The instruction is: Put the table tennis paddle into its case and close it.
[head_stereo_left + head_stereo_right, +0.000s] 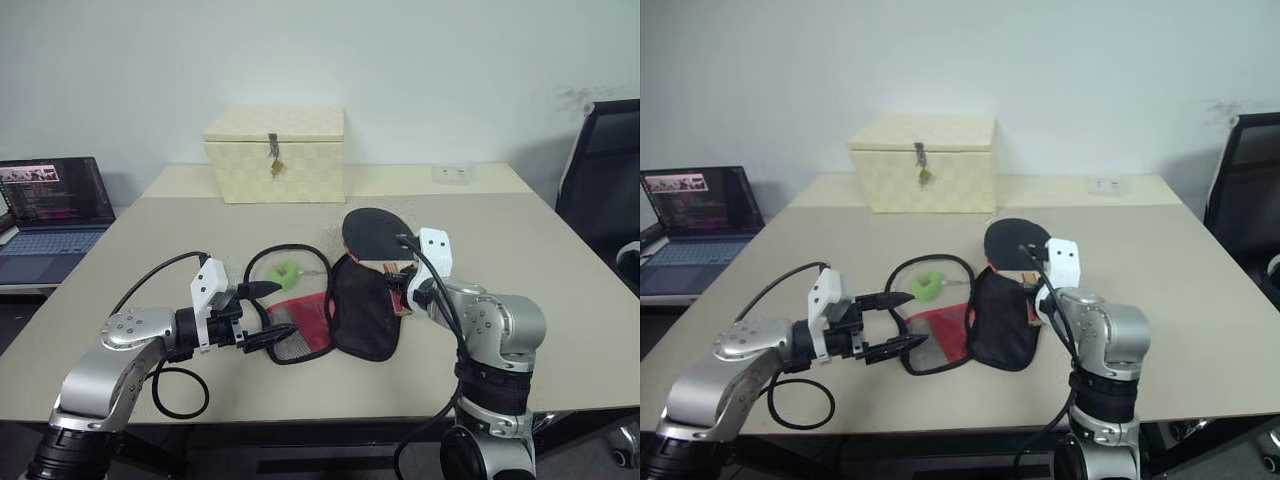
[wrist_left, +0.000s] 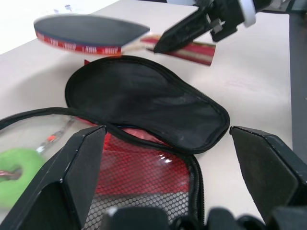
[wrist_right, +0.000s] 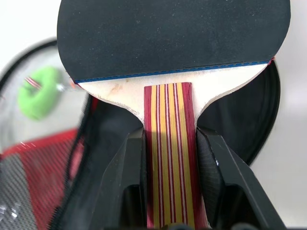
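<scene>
We grip the table tennis paddle (image 3: 172, 52) by its handle in our right gripper (image 3: 169, 187), held just above the case (image 1: 330, 310) so it can slide in. Our left gripper (image 2: 168, 158) hovers at the case's unzipped edge, jaws spread and empty, probably to steady it.

Table (image 1: 560, 260) with case (image 1: 362, 312), box (image 1: 276, 153)

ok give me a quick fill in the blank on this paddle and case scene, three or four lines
1. The right gripper is shut on the paddle's striped ____.
2. The table tennis paddle is held above the table, not yet inside the ____.
3. The case lies unzipped with its flap folded ____.
4. The left gripper, near the case's mesh side, holds ____.

Missing words: handle; case; open; nothing
</scene>
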Available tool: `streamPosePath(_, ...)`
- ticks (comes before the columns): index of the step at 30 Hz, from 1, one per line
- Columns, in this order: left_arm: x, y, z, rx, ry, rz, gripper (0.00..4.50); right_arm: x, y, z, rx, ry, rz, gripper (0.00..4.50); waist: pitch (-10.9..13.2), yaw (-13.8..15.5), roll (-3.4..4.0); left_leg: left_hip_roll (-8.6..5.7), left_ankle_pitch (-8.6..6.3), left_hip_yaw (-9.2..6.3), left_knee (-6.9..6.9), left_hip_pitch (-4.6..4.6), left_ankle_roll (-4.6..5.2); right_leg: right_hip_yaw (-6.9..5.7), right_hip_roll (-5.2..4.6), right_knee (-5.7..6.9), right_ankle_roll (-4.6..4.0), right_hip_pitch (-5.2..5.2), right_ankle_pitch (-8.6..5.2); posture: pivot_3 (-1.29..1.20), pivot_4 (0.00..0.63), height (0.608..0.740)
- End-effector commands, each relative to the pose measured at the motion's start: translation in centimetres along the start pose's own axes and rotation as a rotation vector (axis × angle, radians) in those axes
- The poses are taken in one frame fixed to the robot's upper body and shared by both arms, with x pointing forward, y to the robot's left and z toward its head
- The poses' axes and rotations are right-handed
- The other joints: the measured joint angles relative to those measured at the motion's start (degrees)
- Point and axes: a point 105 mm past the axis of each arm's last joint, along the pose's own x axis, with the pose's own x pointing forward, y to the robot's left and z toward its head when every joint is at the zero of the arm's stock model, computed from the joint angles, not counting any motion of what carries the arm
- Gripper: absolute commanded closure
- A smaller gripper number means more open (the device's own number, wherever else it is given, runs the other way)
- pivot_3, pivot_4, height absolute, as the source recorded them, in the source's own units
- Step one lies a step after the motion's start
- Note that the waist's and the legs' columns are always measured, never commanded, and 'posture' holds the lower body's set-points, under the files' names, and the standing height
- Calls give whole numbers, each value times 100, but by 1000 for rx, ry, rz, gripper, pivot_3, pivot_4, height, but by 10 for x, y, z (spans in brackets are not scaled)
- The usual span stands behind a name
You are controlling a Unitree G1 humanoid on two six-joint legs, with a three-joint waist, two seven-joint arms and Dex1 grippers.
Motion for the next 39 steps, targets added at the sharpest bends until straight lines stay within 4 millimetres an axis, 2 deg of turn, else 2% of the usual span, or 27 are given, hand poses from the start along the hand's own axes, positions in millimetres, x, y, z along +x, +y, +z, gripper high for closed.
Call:
streamPosePath(1, -8, 2, 15, 46, -27, 17, 0, 2, 40, -11, 67, -5, 138, 3444, 0, 0, 0, 1, 0, 0, -1, 0, 0, 0, 1, -1, 0, 0, 0, 0, 150, 740)
streamPosePath(6, -14, 6, 21, 47, -32, 24, 0, 3, 42, -18, 63, 18, 144, 3444, 0, -12, 0, 1, 0, 2, 1, -1, 0, 1, 1, -1, -1, -1, 0, 0, 150, 740)
streamPosePath(9, -27, 9, 25, 53, -14, 34, 0, 4, 48, -26, 55, 46, 159, 3444, 0, -15, 0, 2, 0, 0, 1, 0, 0, -1, 5, -1, -1, -1, 0, 0, 150, 740)
streamPosePath(12, -31, 10, 27, 55, -2, 37, 0, 4, 48, -31, 57, 62, 161, 3444, 0, -10, 0, 2, 0, 0, -1, 0, 0, -1, 6, -2, -1, -1, 0, 0, 150, 740)
streamPosePath(27, -24, 14, 27, 72, 7, 13, 0, 11, 29, -39, 46, 68, 67, 3444, 0, -9, 0, 1, 0, 2, 1, -1, 0, -1, 6, -2, -1, -1, 0, 0, 150, 740)
streamPosePath(31, -22, 14, 24, 71, 4, 13, 0, 12, 29, -39, 39, 65, 72, 3444, 0, -9, 0, 1, 0, 2, 1, -1, 0, 0, 6, -2, -1, -1, 0, 0, 150, 740)
streamPosePath(33, -21, 13, 23, 69, 0, 13, 0, 11, 30, -38, 39, 61, 79, 2732, 0, -9, -1, 1, 0, 2, 2, -1, 0, 0, 6, -1, -1, -1, 0, 0, 150, 740)
streamPosePath(34, -20, 13, 23, 69, -3, 12, 0, 11, 31, -38, 39, 59, 85, 2550, -1, -8, -1, 1, 0, 2, 2, -1, 0, -1, 6, -1, -1, -1, 0, 0, 150, 740)
streamPosePath(36, -20, 13, 22, 69, -5, 12, 0, 10, 33, -38, 37, 56, 94, 1902, -1, -8, -1, 1, 0, 2, 2, -1, 0, -1, 6, -1, -1, -1, 0, 0, 150, 740)
streamPosePath(39, -16, 15, 21, 68, -10, 9, 0, 4, 41, -34, -27, 45, 152, 883, -1, -9, -1, 1, 0, 2, 2, 0, 0, 0, 6, -1, -1, -1, 0, 0, 150, 740)
